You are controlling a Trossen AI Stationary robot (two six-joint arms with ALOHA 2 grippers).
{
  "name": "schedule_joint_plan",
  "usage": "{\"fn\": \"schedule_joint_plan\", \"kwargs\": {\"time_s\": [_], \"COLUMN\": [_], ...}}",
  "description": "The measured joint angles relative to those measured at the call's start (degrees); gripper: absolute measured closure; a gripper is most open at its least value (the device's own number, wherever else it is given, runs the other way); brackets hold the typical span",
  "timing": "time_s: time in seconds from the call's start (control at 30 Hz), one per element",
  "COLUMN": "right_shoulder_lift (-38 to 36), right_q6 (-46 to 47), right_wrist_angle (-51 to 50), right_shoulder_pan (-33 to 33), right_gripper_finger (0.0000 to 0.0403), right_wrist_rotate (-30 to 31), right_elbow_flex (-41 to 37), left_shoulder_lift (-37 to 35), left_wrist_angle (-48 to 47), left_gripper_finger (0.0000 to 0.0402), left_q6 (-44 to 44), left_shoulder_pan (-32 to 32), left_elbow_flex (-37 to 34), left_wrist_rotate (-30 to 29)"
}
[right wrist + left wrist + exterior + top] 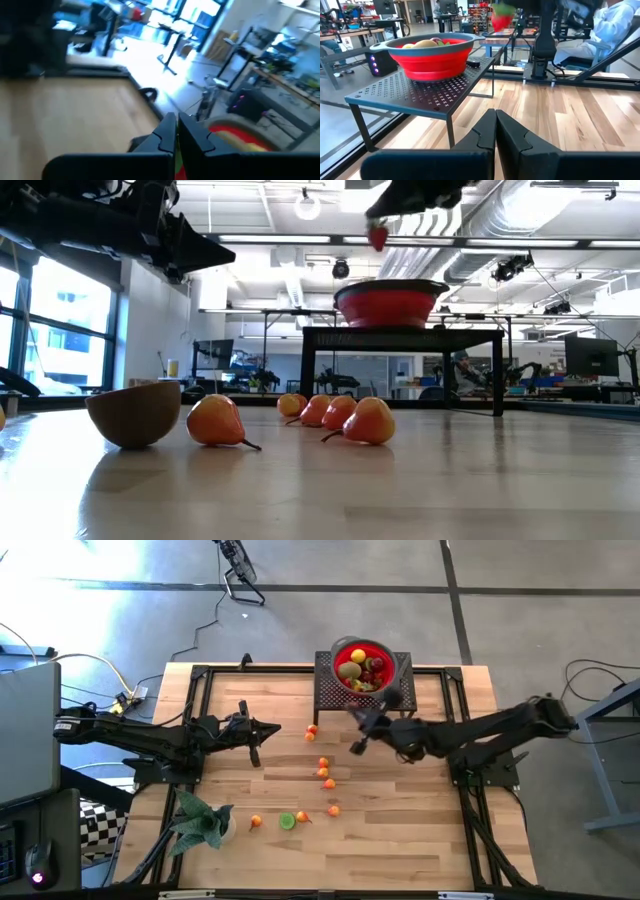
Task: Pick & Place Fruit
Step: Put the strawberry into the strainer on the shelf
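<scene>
A red strawberry (pixel 378 237) with a green top (pixel 501 9) hangs high over the table, held by my shut right gripper (pixel 355 747) just in front of the black perforated stand (pixel 335 695). On that stand sits a red bowl (pixel 345 646) holding fruit (pixel 358 657). Several small orange fruits (pixel 323 772) and a green kiwi half (pixel 287 821) lie loose on the wooden table. My left gripper (pixel 277 729) waits shut and level over the table's left half, touching nothing. My right gripper pinches the strawberry (pixel 500 22) between its two fingertips, coming in about level from the table's right. A sliver of red and green (pixel 176 162) shows between the fingers. The strawberry hangs below the tips, lifted clear, about level with the bowl's rim.
A green leafy plant (pixel 203 824) stands near the front left corner. A brown half-round fruit (pixel 133 413) and orange pear-shaped fruits (pixel 215 421) lie close to the low camera. A black frame (pixel 200 675) runs around the table. Beyond the table a person (pixel 615 25) sits.
</scene>
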Motion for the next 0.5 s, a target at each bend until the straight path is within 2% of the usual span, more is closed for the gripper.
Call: {"fn": "schedule_joint_plan", "kwargs": {"time_s": [0.3, 0.43, 0.5], "right_shoulder_lift": [-6.05, -5.89, -5.46], "right_q6": [-4.43, -4.78, -5.37], "right_wrist_angle": [0.9, 0.69, 0.81], "right_shoulder_pan": [-5.79, -11.28, -14.51], "right_gripper_finger": [0.0399, 0.0399, 0.0399], "right_wrist_rotate": [3.16, 2.1, -0.6], "right_elbow_flex": [0.02, 0.04, 0.04], "left_shoulder_lift": [0.0, -0.01, -0.01], "left_wrist_angle": [0.0, -0.55, -1.23], "left_gripper_finger": [0.0396, 0.0396, 0.0396], "left_q6": [0.14, 0.13, 0.14], "left_shoulder_pan": [0.0, 0.0, 0.0], "left_elbow_flex": [0.0, 0.0, 0.0], "left_wrist_rotate": [-0.02, -0.02, -0.02]}}
